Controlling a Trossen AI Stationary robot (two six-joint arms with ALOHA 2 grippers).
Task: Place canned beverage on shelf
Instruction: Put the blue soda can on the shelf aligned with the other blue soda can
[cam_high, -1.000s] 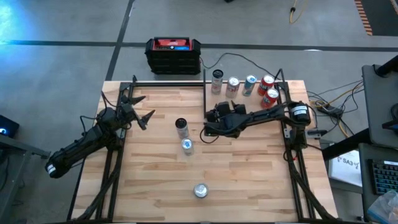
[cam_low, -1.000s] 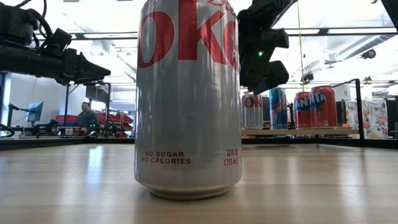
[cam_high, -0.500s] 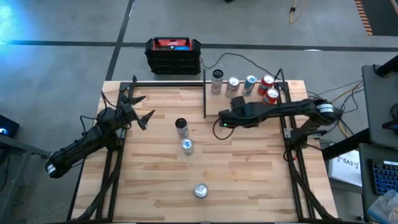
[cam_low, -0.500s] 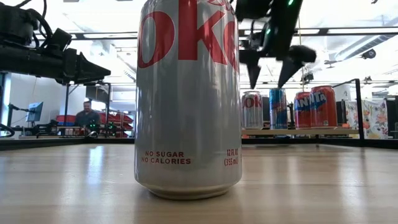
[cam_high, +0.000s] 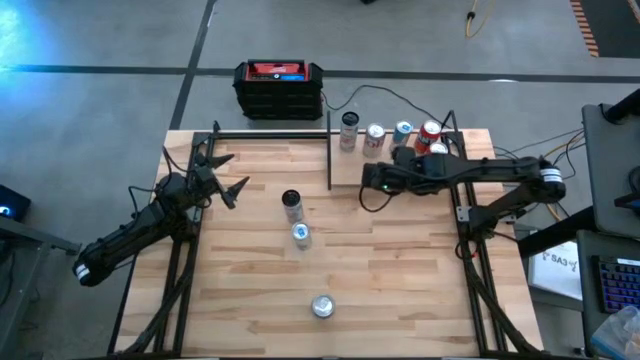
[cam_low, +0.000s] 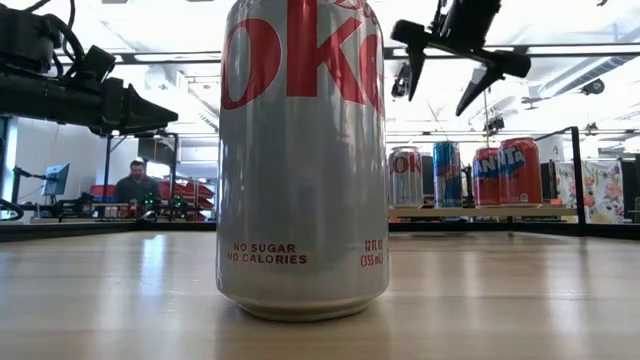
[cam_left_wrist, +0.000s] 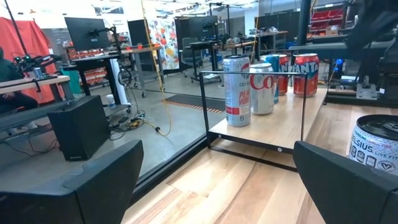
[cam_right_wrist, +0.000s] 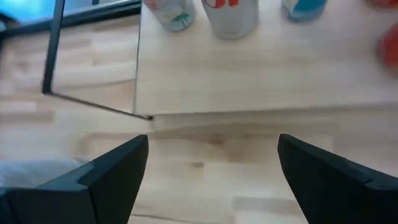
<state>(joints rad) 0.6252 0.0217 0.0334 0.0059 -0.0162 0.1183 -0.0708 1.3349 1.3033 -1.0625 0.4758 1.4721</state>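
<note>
Three cans stand upright on the tabletop: a dark-topped one (cam_high: 291, 205), a silver one (cam_high: 301, 235) and a Diet Coke can (cam_high: 322, 306) near the front edge, huge in the low view (cam_low: 303, 160). The shelf (cam_high: 400, 172) lies at the far right with several cans (cam_high: 374, 138) upright on its board. My right gripper (cam_high: 367, 182) hangs open and empty high over the shelf's near left corner (cam_right_wrist: 144, 115), tilted downward (cam_low: 455, 62). My left gripper (cam_high: 232, 178) waits open at the table's left, level, facing the shelf (cam_left_wrist: 249, 134).
Thin black rods (cam_high: 329, 150) frame the shelf, and a black frame (cam_high: 270, 133) runs along the table's far edge. A black and red box (cam_high: 279, 87) sits on the floor beyond the table. Bare wood lies between the loose cans and the shelf.
My right gripper has risen well above the table and drawn back from near the loose cans toward the table's right, over the shelf's near edge. Its wrist has rolled and tipped downward. It stays empty. No can has moved.
</note>
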